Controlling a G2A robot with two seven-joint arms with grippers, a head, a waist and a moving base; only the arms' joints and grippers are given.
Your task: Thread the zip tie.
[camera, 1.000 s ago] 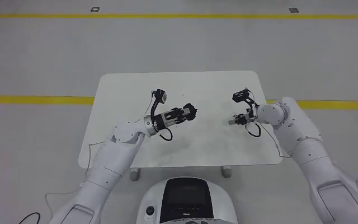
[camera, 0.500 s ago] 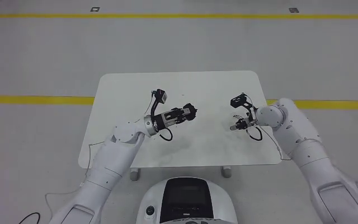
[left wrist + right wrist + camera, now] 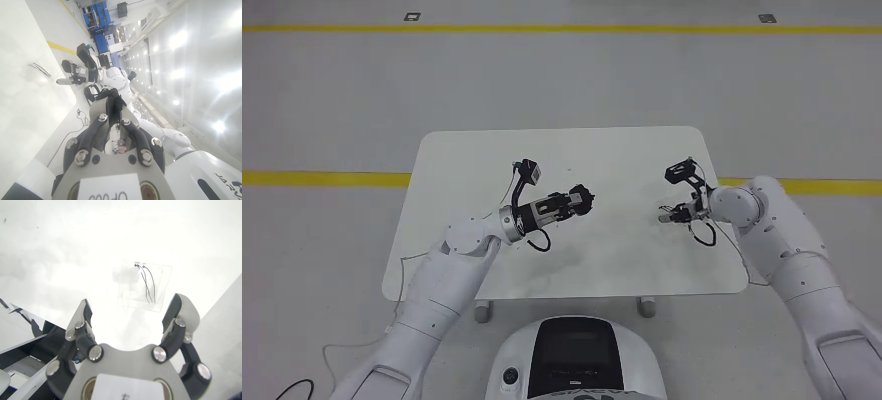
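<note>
From above, your left tool (image 3: 587, 196) is hanging over the middle of the white surface (image 3: 542, 260) and pointing right. Your right tool (image 3: 660, 213) is hanging over the right half and pointing left. The two tools are facing each other and are well apart.

Through the left wrist camera, your left tool (image 3: 114, 96) is showing its fingers closed on a black object that sticks out at the tips. Beyond it, your right tool (image 3: 63, 73) is hovering above the surface (image 3: 28, 94) with its fingers spread. Near that tool, a clear tray (image 3: 44, 78) is lying flat toward the right edge of the surface, and thin black zip ties (image 3: 40, 69) are resting in it.

Through the right wrist camera, your right tool (image 3: 132, 306) is standing wide open, with its ribbed pads (image 3: 88, 311) facing each other and nothing between them. The clear tray (image 3: 128, 291) is lying on the surface (image 3: 56, 247) past the fingertips, apart from them. Three zip ties (image 3: 146, 285) are lying in it side by side, heads together at one end. Two of the straps are crossing each other, and the third is curving just beside them.
</note>
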